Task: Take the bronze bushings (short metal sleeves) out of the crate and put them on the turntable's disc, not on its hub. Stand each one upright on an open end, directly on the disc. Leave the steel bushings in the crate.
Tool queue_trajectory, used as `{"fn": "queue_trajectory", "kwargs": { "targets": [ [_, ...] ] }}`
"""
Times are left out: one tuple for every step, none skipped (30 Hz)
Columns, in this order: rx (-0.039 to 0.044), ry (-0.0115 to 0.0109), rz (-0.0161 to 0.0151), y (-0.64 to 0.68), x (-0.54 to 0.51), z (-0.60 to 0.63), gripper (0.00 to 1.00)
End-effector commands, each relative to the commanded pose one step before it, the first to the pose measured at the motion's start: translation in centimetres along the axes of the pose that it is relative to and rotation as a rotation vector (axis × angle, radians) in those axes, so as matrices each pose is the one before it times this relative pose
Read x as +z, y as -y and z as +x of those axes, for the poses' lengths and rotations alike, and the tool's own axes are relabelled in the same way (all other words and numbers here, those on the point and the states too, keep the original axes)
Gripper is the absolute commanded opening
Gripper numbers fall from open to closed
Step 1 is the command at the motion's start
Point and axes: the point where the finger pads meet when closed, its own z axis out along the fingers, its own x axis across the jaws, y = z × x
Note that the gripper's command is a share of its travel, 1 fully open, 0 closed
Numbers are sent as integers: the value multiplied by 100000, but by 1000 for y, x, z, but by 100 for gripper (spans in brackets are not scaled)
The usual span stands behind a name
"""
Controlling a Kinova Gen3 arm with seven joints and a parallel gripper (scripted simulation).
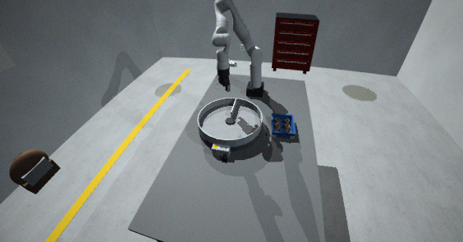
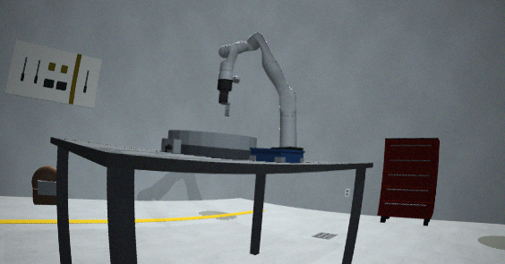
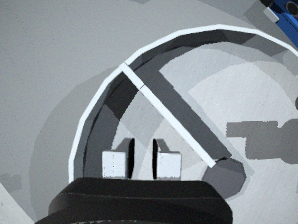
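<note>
A big flat grey table (image 1: pixel 205 194) (image 2: pixel 215 165) holds everything for the job. A long pale grey arm (image 1: pixel 242 30) (image 2: pixel 275 75) bends up high and then hangs down at its left end. The round grey turntable with a tall rim (image 1: pixel 242 142) (image 2: pixel 212 138) (image 3: pixel 218 26) sits on the table, and its flat pale disc (image 1: pixel 213 126) (image 3: pixel 200 75) is inside. The small blue box-shaped crate (image 1: pixel 283 135) (image 2: pixel 291 155) (image 3: pixel 282 22) is just to the right of the turntable.

The black gripper with pale fingers (image 1: pixel 227 89) (image 2: pixel 227 110) is up in the air, higher than the rim. Its fingers are a little bit open, with a small gap, and it has hold of nothing. A thin straight pale bar (image 1: pixel 235 107) (image 3: pixel 170 118) goes from the rim to the dark round hub (image 1: pixel 230 121) (image 3: pixel 225 177).

The short orange-brown metal bushings (image 1: pixel 277 126) are in the near part of the crate. A grey one (image 1: pixel 287 121) is at its far right. They are too small to count well. The crate's side hides them in the exterior view, and the wrist view cuts the crate off. Wide disc room lies right of the bar.
</note>
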Motion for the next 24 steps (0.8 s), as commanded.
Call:
{"fn": "queue_trajectory", "kwargs": {
  "targets": [
    [1329,146,222,153,-125,-125,39],
    [0,0,0,0,0,0,39],
    [0,0,0,0,0,0,39],
    [0,0,0,0,0,0,39],
    [0,0,0,0,0,0,39],
    [0,0,0,0,0,0,39],
    [0,0,0,0,0,0,39],
    [12,-2,0,1,1,3,76],
    [125,-11,-3,9,7,20,76],
    [326,-29,-9,25,18,53,76],
    [610,-4,19,58,33,82,76],
    [442,50,62,99,46,98,76],
    [2,0,2,88,39,151,76],
    [2,0,3,119,52,200,76],
    [3,0,4,153,66,253,76],
    [3,0,5,191,81,309,76],
    [3,0,6,231,96,365,76],
    [2,0,7,274,112,420,76],
    [1,0,8,320,127,474,76],
    [0,0,0,0,0,0,76],
    [0,0,0,0,0,0,76],
    [0,1,9,367,142,525,76],
    [-229,157,-257,319,178,514,76],
    [-246,125,-63,344,251,592,76]
  ]
}}
